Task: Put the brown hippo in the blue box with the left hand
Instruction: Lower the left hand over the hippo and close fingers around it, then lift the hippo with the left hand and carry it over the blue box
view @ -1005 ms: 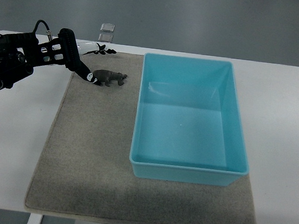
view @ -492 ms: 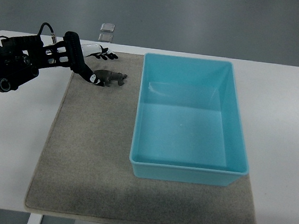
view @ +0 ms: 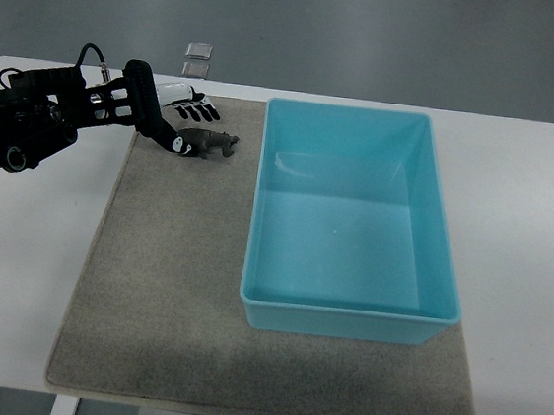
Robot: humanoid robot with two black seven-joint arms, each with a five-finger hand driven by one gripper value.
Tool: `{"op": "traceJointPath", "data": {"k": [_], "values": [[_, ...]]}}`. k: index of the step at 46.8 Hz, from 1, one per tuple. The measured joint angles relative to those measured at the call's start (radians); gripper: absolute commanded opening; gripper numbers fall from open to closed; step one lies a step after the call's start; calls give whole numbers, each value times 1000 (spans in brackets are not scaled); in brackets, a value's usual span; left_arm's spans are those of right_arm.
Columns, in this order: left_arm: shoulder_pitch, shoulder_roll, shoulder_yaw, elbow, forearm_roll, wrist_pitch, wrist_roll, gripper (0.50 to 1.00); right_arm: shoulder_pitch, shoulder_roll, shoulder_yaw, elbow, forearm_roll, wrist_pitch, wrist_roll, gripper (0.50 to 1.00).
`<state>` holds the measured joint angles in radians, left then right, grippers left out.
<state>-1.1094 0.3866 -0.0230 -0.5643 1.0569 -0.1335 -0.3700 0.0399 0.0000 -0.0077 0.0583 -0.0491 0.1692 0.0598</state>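
The left hand (view: 178, 126) has slid rightward over the last second, so its closing, empty fingers (view: 200, 112) now bracket the rear of the brown hippo (view: 207, 143) rather than trailing behind it. The hippo stands unmoved on the grey mat (view: 170, 285), just left of the blue box (view: 355, 221). Closing the grasp is under way; lifting remains undone.

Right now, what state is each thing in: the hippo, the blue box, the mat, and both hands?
brown hippo: upright on the mat, left of the box, not lifted.
blue box: open-topped, empty, resting on the mat.
mat: flat on the white table.
left hand: at the hippo's left end, fingers closing, nothing grasped.
right hand: out of view.
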Motion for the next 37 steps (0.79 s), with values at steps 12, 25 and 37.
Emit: {"op": "traceJointPath", "data": {"k": [12, 25, 37], "values": [[-1, -1, 0, 0, 0, -1, 1, 679, 0, 0, 0, 0, 0, 0, 0, 936], [-1, 0, 0, -1, 0, -6, 2, 500, 0, 0, 0, 0, 0, 0, 0, 936], [-4, 0, 0, -2, 0, -18, 7, 500, 0, 0, 0, 0, 0, 0, 0, 936]]}}
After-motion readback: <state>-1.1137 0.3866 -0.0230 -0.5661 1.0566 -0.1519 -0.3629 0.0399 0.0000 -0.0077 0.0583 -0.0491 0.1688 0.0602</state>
